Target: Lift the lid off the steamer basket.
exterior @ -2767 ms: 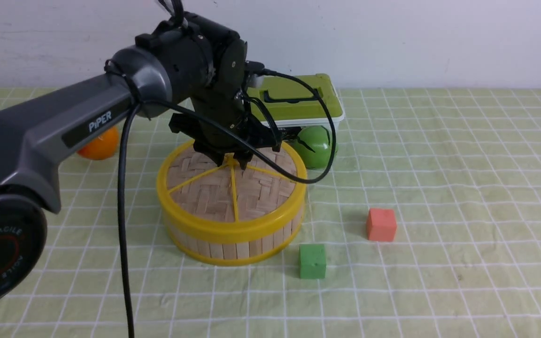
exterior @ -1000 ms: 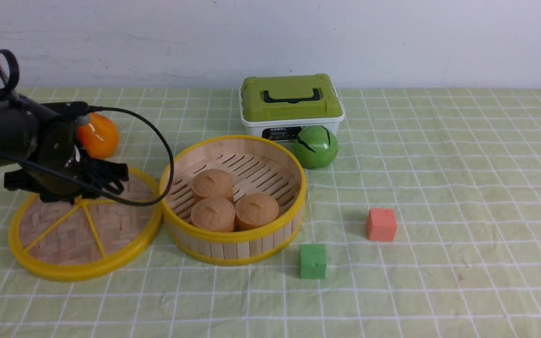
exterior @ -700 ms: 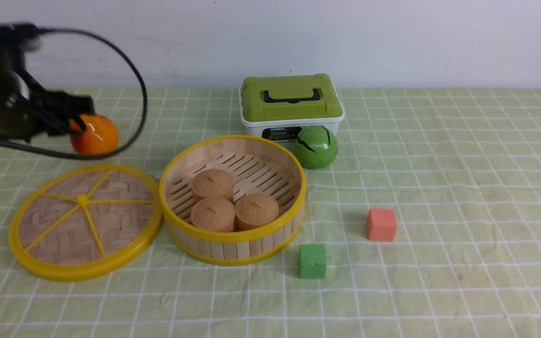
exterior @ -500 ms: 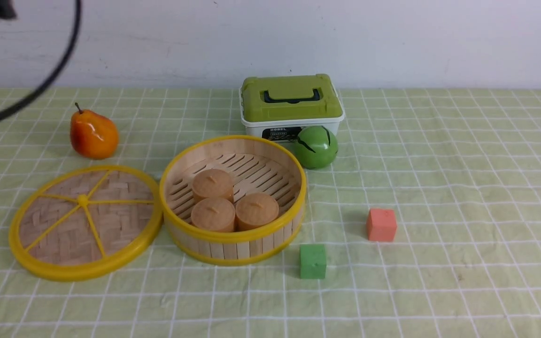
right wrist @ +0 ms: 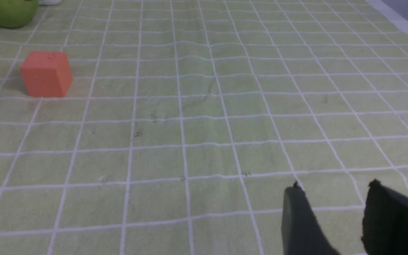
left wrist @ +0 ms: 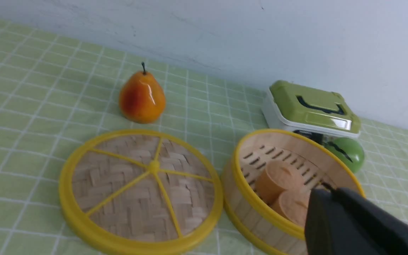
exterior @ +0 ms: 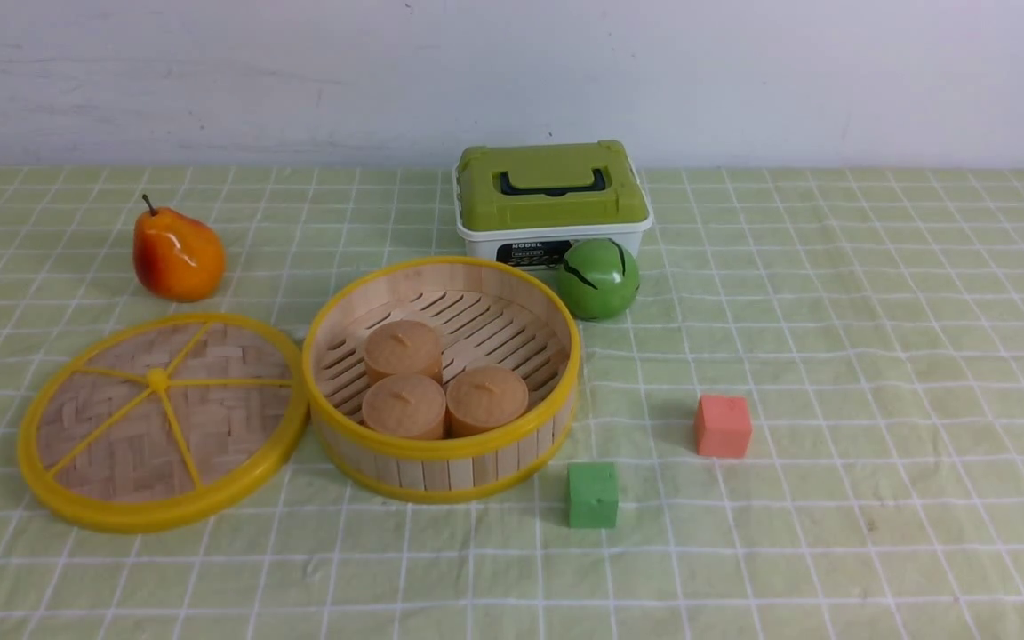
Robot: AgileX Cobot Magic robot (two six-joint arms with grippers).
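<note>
Lid [exterior: 161, 422] flat on checked cloth [exterior: 832, 311], just left of uncovered steamer basket [exterior: 441, 467]. Left gripper [left wrist: 326, 193] pressed together, holding nothing. Right gripper [right wrist: 331, 212] spread, empty, low over cloth.

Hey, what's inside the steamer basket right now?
In the steamer basket, three round tan buns sit on its slatted floor. The floor beneath them is hidden.

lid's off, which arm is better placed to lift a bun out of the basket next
Probably the left: its wrist view has the steamer basket and buns close, while the right wrist view shows the red cube, not the basket. The left fingers are shut and need opening.
</note>
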